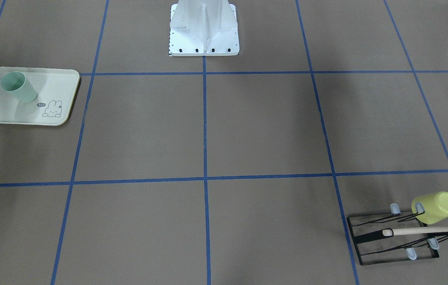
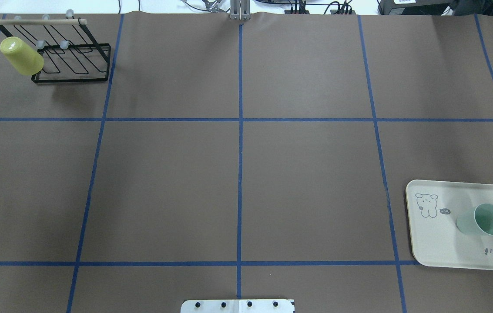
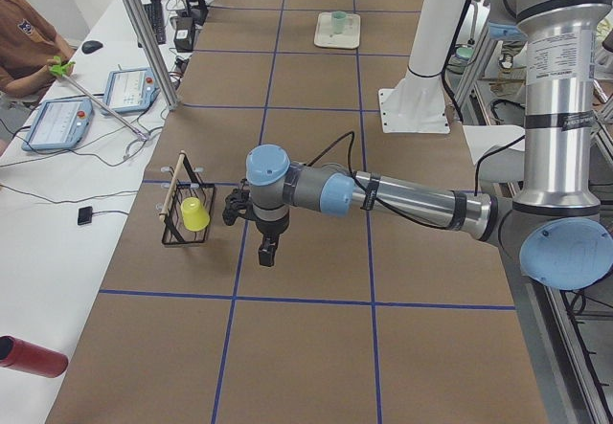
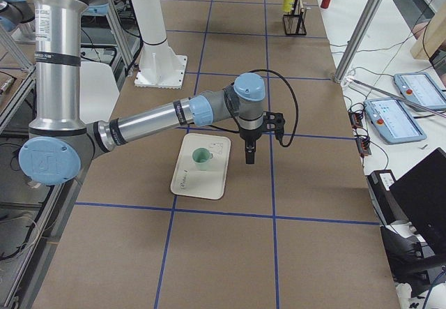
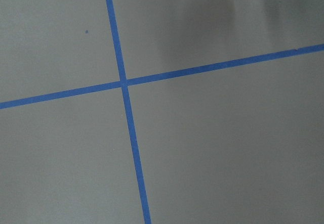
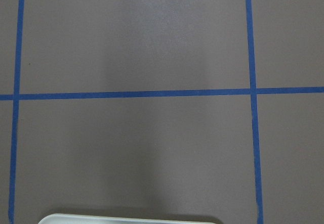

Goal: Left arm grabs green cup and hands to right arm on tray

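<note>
The small pale mint-green plastic cup (image 2: 481,220) stands mouth-up on the cream rectangular plastic tray (image 2: 437,243) at the table's right end, so the handover looks finished. The black two-finger right end effector (image 4: 249,154) hangs beside the tray and the left end effector (image 3: 267,249) near the black wire rack (image 2: 72,65) at the far-left corner. Whether either is apart or together cannot be told. Any retreat should rise straight up, clear of both.
</note>
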Controlling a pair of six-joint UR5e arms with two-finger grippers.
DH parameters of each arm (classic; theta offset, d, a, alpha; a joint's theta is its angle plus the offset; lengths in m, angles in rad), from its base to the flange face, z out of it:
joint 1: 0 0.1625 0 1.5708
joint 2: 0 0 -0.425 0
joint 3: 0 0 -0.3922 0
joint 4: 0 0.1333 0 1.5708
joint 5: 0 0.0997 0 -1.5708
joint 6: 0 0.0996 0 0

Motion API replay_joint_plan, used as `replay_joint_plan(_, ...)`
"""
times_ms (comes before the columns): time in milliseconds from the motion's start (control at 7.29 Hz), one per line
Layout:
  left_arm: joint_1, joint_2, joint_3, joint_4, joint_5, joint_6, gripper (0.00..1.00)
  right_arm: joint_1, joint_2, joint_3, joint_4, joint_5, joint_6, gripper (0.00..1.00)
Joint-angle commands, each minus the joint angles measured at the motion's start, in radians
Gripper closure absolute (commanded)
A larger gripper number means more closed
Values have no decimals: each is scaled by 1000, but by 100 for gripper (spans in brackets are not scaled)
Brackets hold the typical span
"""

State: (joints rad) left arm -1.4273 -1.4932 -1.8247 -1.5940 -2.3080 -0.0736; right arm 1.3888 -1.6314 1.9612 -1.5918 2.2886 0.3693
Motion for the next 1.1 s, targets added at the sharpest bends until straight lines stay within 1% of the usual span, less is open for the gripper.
replay_joint_plan(0,-1,4,-7,2,-1,-2,0,-1,1,2,3,-38,-3,0)
replay_joint_plan(549,1,-2,-2,0,-2,-3,0,-28,-8,-2,3,-44,-1,0)
replay_joint_plan(686,1,-5,-2,3,-4,-5,0,-31,-2,-19,3,-41,-1,0)
replay_joint_plan(961,-1,-5,-13,12,-141,-93,0,-48,-1,-39,6,-29,0,0)
